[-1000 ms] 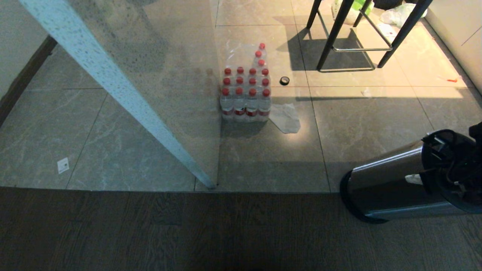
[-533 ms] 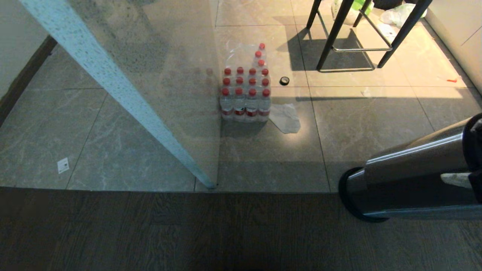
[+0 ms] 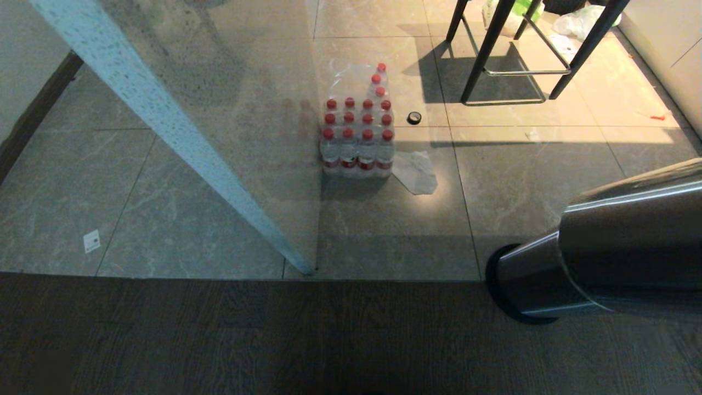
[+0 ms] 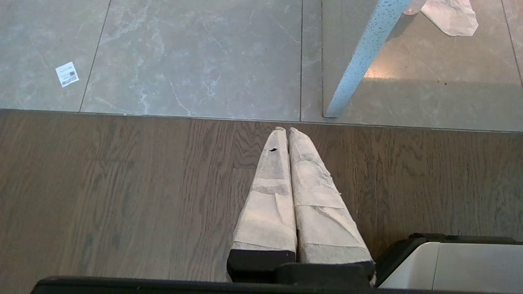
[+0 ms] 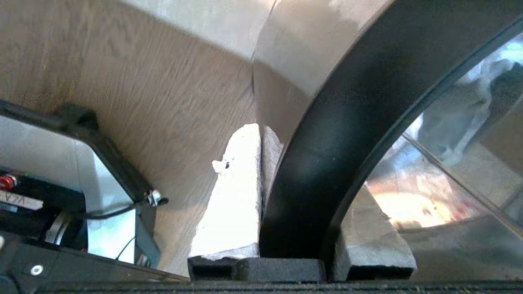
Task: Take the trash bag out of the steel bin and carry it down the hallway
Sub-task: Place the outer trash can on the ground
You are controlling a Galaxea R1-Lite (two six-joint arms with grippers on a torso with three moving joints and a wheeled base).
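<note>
At the far left, a pale blue speckled panel edge [image 3: 164,126] ran diagonally across the grey marbled tiles, and a small white label [image 3: 91,241] lay on the floor to its left. The left gripper [image 4: 284,134] hung over the dark wood flooring [image 4: 122,196], its taped fingers pressed together with nothing between them. Centrally, a wrapped pack of red-capped bottles [image 3: 357,137] stood on the tiles, with a crumpled clear sheet [image 3: 417,171] just beside it on the right and a small black ring [image 3: 414,117] slightly farther off. Black stool legs [image 3: 510,55] stood at the far right. At the near right, the steel bin [image 3: 603,252] stood upright, its black base [image 3: 496,282] near the floor seam and its mouth out of frame. The right gripper [image 5: 300,196] was clamped on the bin's black rim ring [image 5: 327,143], one finger [image 5: 233,196] outside, the other inside. Pale plastic inside the bin [image 5: 445,122] may have been the trash bag; this could not be confirmed
</note>
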